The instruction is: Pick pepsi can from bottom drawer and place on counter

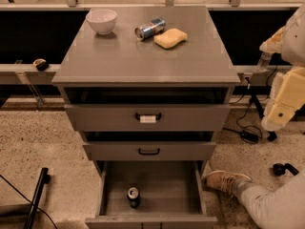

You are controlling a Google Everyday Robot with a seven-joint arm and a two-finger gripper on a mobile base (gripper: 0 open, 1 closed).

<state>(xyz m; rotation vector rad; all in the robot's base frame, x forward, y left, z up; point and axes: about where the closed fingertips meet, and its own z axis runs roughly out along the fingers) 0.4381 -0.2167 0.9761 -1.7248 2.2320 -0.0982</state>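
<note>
Grey and smooth, the square counter [143,61] tops a cabinet of three drawers, and the deep grey bottom drawer [167,182] below it is pulled wide open. Inside it, a small dark-blue, silver-topped pepsi can [133,197] stands upright on the drawer floor, left of the middle and near the front wall, touching no wall. Above it the two shallower grey drawers stand slightly out. The middle drawer [186,150] has a plain black handle, and the top drawer [190,117] has a black handle that carries a white label. On the far part of the counter sit a round white bowl [101,20] at the left, a slim silver-and-blue can [150,28] lying on its side near the middle, and a yellow sponge [170,38] just beside that can on its right. The cream-coloured robot arm [286,97] reaches in at the right edge of the view. Its gripper [265,60] hangs beside the cabinet's right side at about counter height, well apart from the pepsi can; it is spread wide open. On the speckled floor [43,137] at the lower right, a person's tan shoe [225,180] lies close to the open drawer's right wall, with a grey trouser leg [271,206] behind it.
</note>
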